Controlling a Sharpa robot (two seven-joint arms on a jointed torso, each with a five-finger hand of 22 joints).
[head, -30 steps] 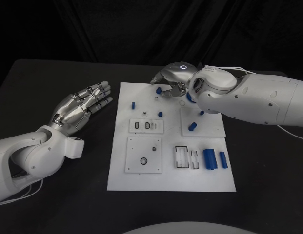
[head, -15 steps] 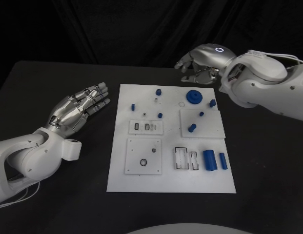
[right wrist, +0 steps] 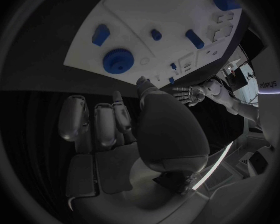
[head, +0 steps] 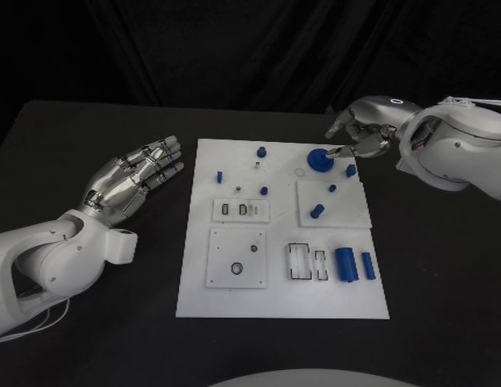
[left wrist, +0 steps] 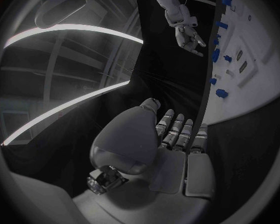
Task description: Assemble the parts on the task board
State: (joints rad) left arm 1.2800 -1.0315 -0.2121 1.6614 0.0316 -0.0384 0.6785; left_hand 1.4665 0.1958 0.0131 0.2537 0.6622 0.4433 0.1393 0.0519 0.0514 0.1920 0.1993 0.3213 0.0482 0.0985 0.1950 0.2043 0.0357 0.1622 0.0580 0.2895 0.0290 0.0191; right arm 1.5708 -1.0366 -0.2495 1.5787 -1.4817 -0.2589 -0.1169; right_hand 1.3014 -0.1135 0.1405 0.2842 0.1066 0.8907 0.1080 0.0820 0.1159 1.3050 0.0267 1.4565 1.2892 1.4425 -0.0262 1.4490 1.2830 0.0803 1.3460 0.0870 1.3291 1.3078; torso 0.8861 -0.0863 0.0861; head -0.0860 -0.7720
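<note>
Since a second ago the right hand (head: 361, 137) has pulled away from the upper middle of the task board (head: 283, 290) and now hangs at the board's far right corner, its thumb over a blue gear. The gear (head: 319, 159) lies flat near that corner, which the arm covered before. The hand's fingers (right wrist: 104, 122) are nearly closed and holding nothing. The left hand (head: 134, 176) has kept its place left of the board, palm sideways, fingers (left wrist: 177, 129) straight and apart, holding nothing.

On the board, counted in the head view: one gear; one short blue peg (head: 350, 170) just beside it toward the board's right edge; one blue knob (head: 260, 151) at the far middle; two small blue pegs (head: 219, 175) in the left-centre area; two blue pieces (head: 318, 211) on the raised square plate at right; and two blue cylinders (head: 345, 264), a thick one and a thinner one, lying side by side near the right edge in the near half. Beside them are two white pieces in an outlined slot (head: 302, 261). There is one small plate with two dark slots (head: 240, 209) and one larger square plate with a dark ring (head: 237, 266).
</note>
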